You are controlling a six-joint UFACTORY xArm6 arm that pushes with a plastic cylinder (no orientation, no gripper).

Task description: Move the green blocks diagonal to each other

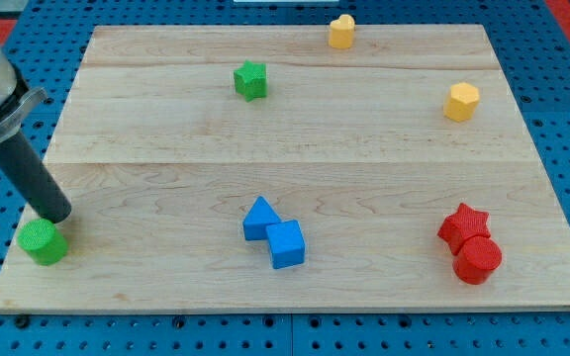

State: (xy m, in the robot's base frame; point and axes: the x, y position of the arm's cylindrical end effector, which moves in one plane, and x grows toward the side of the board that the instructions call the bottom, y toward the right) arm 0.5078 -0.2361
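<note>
A green star block lies near the board's top, left of centre. A green round block sits at the board's bottom left corner. My tip is just above and right of the green round block, touching or almost touching its top edge. The rod rises from there toward the view's top left.
The wooden board also holds a blue triangular block touching a blue cube at bottom centre, a red star against a red cylinder at bottom right, a yellow hexagon at right, and a yellow block at the top edge.
</note>
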